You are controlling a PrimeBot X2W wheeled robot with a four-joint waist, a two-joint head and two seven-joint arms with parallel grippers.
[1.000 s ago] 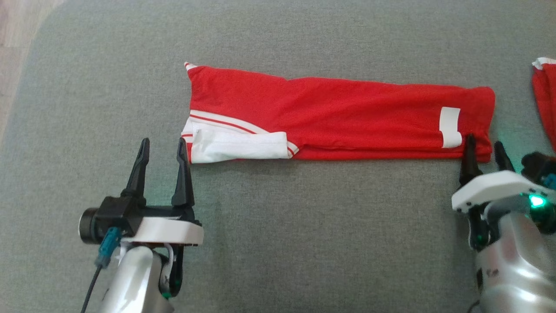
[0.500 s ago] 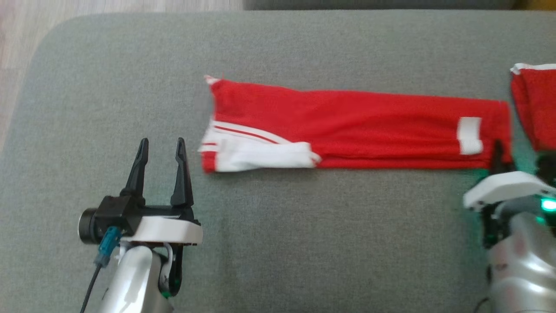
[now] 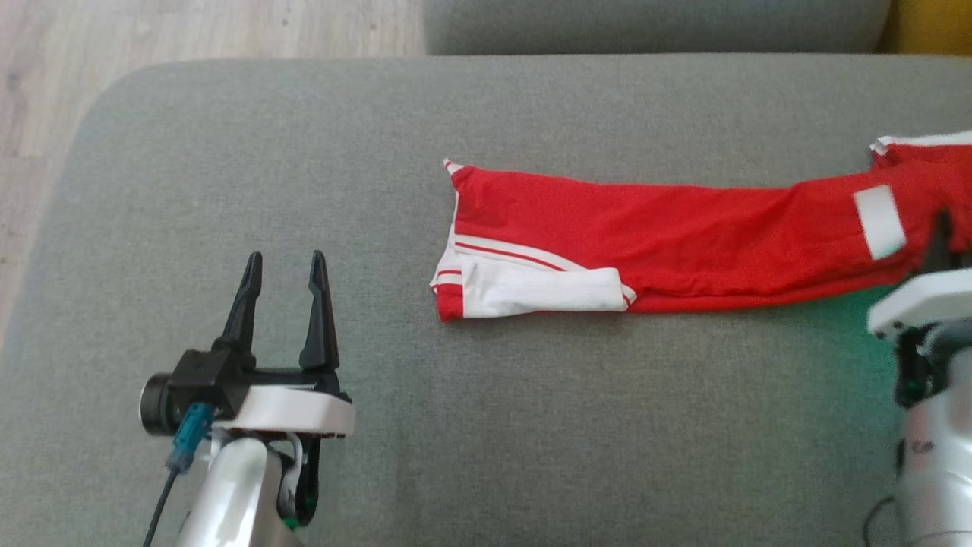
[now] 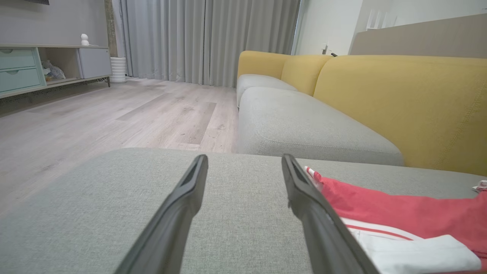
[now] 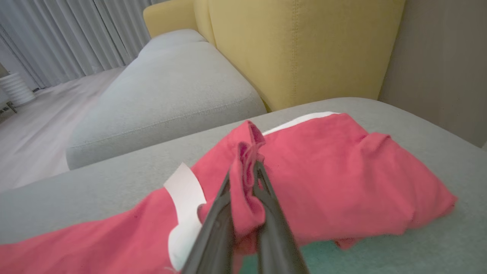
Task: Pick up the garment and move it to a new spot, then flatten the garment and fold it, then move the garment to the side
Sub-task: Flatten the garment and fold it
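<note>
Pinching one end of the red garment [image 5: 342, 182] in my closed right fingers [image 5: 244, 169], I judge the move-aside step in hand. My left fingers [image 3: 285, 262] stand apart, empty; the folded garment lies beyond them, rightward, on the grey cushion [image 3: 228, 152]. Next: a low sideways drag sparing the folds.

Silver forearms [image 3: 228, 494], white wrist plates [image 3: 296, 408], tapered black fingers [image 3: 319, 315], teal connector [image 3: 190, 433], black cable [image 3: 157, 513].

Soft, even daylight here, barely any shadow. Green glow spills on the grey cushion [image 3: 843, 334] just beside the right gripper [image 3: 944, 228]; its near fingers [image 5: 215, 236] blur.
</note>
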